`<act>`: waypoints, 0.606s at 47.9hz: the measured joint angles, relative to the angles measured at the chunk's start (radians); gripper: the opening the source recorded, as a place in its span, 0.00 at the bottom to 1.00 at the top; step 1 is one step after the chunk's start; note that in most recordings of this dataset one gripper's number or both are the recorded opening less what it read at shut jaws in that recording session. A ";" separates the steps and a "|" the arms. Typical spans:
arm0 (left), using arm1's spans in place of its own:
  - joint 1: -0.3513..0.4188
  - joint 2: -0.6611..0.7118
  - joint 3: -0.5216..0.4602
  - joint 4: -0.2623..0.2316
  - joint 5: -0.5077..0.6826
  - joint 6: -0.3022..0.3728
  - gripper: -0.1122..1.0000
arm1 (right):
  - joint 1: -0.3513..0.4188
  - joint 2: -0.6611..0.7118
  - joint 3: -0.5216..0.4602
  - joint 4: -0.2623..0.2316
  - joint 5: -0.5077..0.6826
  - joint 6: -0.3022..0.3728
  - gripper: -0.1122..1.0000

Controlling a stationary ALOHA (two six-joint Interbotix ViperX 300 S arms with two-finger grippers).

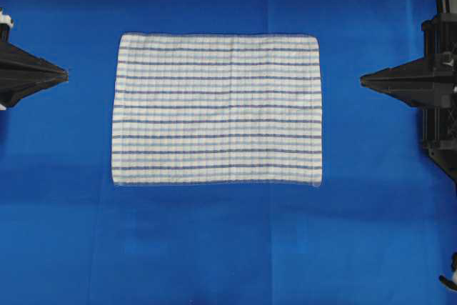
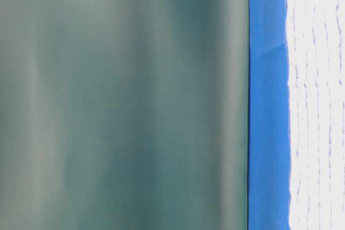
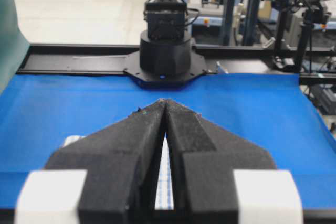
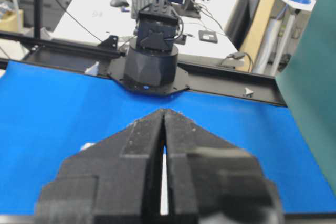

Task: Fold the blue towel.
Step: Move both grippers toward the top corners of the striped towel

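1. From overhead, the blue-striped white towel (image 1: 216,109) is lying flat and fully spread in the middle of the surface (image 1: 214,248), which is covered by a plain blue sheet. The left gripper (image 1: 66,73) is sitting off the towel's left edge and the right gripper (image 1: 363,78) off its right edge, both apart from the cloth. Each is pointing inward with its fingers pressed together and holding nothing.

2. The table-level view is showing mostly a blurred green curtain (image 2: 124,100). Only a strip of blue sheet and the washed-out towel (image 2: 318,100) are appearing at the right, and no gripper is visible here.

3. The left wrist camera is looking along the closed left gripper (image 3: 166,101) toward the opposite arm's base (image 3: 165,56). A sliver of striped towel (image 3: 165,182) is showing beneath the fingers.

4. The right wrist camera is giving the mirror picture: the right gripper (image 4: 164,110) is shut and empty.

5. Nothing is folded yet, so I judge the task to be at its start. The fingers need to open before reaching a corner. The main risk I see is pinching the blue sheet along with the towel, since both are lying flat together. Uneven lifts by the two arms would be skewing the fold.
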 measured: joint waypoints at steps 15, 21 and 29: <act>0.032 0.009 0.000 -0.032 0.032 0.014 0.11 | -0.077 0.055 -0.034 0.012 0.120 0.014 0.11; 0.095 0.040 0.005 -0.032 0.041 0.015 0.11 | -0.144 0.097 -0.035 0.034 0.132 0.017 0.11; 0.204 0.123 0.015 -0.032 0.046 0.017 0.12 | -0.244 0.172 -0.035 0.080 0.137 0.017 0.15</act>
